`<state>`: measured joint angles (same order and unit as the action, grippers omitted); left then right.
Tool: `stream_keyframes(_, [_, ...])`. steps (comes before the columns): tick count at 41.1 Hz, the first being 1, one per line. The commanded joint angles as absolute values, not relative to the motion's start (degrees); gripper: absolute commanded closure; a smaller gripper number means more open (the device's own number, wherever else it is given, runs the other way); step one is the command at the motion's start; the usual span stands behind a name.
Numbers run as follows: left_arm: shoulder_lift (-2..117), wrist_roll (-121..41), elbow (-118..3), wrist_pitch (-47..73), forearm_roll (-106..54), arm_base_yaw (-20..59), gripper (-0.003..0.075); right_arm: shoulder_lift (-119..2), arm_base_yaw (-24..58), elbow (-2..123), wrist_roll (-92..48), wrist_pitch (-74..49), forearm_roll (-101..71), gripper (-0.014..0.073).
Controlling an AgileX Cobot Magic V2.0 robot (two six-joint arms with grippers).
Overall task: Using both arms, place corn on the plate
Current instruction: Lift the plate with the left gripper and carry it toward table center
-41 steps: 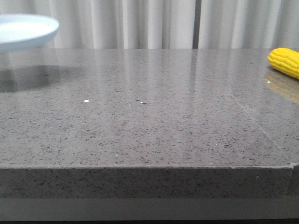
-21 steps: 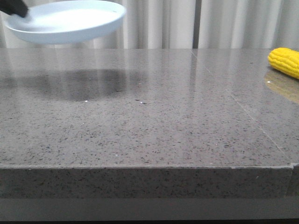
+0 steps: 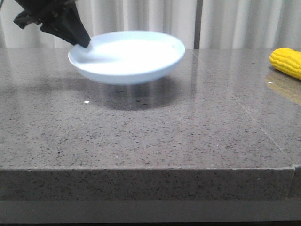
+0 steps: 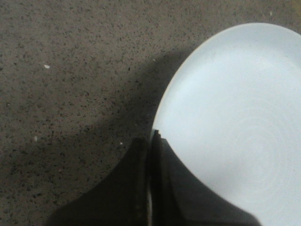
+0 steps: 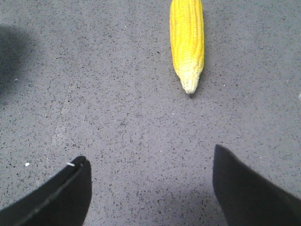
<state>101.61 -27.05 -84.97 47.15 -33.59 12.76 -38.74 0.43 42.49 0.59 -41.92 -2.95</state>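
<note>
Plate-positioning step: left tool clamped on plate rim above tabletop; next, lower plate, advance wide-open right tool to corn ahead.

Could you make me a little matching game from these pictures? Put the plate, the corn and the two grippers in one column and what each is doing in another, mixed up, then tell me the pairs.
Things:
1. plate
2. corn
3. left gripper
4. right gripper

States:
A. lying on the table, untouched
B. jaws spread wide, holding nothing
C. held up above the table, casting a shadow below
D. jaws clamped on a pale rim

Pairs: 1-C, 2-A, 3-D, 4-B
</note>
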Motion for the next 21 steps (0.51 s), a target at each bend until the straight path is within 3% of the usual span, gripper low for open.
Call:
stream_keyframes(1, [99.5, -23.6, -86.8, 43.5, -30.7, 14.0, 0.0741, -39.0, 0.1, 43.9, 0.0, -38.0, -2.5, 0.0032])
stream_keyframes(21, [101.9, -23.5, -86.7, 44.6, -30.5, 15.2, 0.0741, -39.0, 0.1, 43.9, 0.0, -38.0, -2.5, 0.0032])
